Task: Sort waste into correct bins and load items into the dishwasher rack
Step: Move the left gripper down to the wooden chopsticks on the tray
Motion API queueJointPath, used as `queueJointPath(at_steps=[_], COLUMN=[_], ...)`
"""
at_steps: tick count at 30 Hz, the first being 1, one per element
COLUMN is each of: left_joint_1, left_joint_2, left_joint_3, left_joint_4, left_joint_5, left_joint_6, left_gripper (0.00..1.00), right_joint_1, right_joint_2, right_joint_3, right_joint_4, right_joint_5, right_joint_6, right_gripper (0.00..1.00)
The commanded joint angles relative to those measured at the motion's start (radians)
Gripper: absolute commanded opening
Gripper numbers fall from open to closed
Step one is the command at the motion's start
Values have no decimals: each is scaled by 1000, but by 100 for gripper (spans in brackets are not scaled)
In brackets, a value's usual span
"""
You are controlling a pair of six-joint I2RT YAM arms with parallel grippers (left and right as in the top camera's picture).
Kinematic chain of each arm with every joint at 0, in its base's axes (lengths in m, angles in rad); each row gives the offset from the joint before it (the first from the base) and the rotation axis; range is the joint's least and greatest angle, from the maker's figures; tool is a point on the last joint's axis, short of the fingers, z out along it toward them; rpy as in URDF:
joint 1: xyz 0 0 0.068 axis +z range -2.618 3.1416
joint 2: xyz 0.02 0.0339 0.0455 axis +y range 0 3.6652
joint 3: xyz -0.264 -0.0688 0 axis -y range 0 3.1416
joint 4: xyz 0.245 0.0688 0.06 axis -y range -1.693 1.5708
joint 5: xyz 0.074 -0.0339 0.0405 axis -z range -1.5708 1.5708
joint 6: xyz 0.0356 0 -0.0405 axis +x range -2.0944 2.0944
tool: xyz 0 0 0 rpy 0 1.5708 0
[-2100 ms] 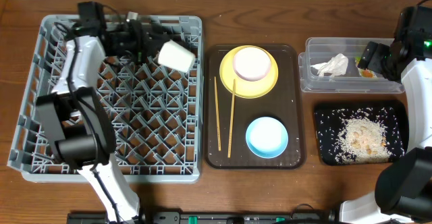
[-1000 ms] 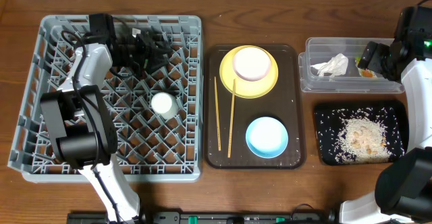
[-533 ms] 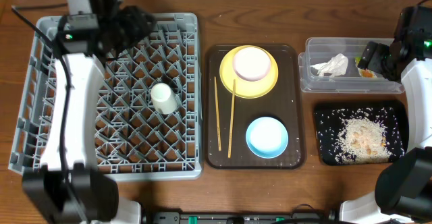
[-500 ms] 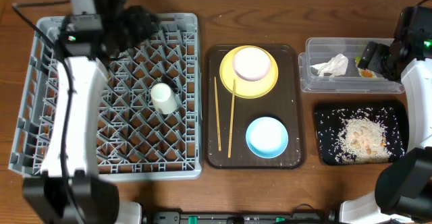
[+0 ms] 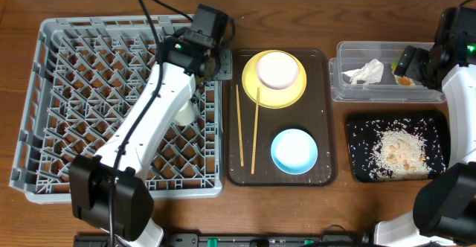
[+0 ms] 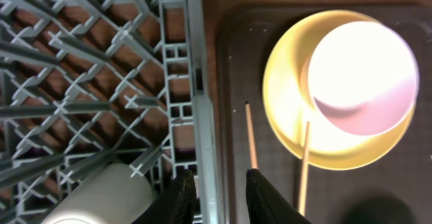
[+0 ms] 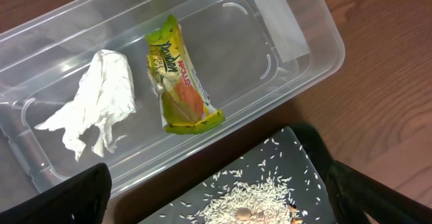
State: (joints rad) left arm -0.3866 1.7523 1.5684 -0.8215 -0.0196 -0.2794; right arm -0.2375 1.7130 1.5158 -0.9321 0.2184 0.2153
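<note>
The grey rack (image 5: 44, 91) fills the left of the surface; the white cup (image 6: 101, 197) lies among the pegs near its right wall, partly under the left arm. The left hand (image 6: 221, 183) hangs over that right wall, its fingers (image 6: 181, 196) narrowly parted and clasping nothing, with the rack's rim showing between them. Just beside the rack sits the brown serving tray (image 5: 323, 113); two chopsticks (image 5: 239, 124) lie lengthwise along its left side; the pink bowl (image 5: 277, 70) rests on the yellow plate (image 5: 253, 83) at the far end, and the blue bowl (image 5: 294, 150) stands apart at the near end. Further right is the clear tub (image 5: 342, 91), holding the crumpled napkin (image 7: 101, 106) and the green-and-yellow wrapper (image 7: 177, 79) side by side; the right hand (image 7: 216, 173) hovers above it, spread wide and released. Nearer the front edge, the black tray (image 5: 357, 128) holds a heap of rice scraps (image 5: 398, 152).
</note>
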Motion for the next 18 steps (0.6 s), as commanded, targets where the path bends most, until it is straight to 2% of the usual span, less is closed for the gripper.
queueJointPath(at_steps=[1,5,9,15,18], left_joint_1=[-26,-43,-45,-84,-127], left_joint_2=[-1,8,10,14,29], left_joint_3=[-2,-5,-5,-8,-9], left_joint_4=[-14,-13,-1,-12,-13], left_joint_5=[-54,-140,-142,20,35], left_joint_6=[18,17,17,51,69], left_gripper=[29,38,43,45,44], right_joint_1=[-6,-6,-6,-6,-6], right_joint_2=[-20,-20,-20,-20,-20], right_joint_3=[19,19,19,19,19], right_joint_4=[-3,-3,-3,-3,-3], right_joint_5=[17,17,17,17,17], right_joint_6=[-11,-11,-11,-11,-11], right_gripper=[99,99,99,99,99])
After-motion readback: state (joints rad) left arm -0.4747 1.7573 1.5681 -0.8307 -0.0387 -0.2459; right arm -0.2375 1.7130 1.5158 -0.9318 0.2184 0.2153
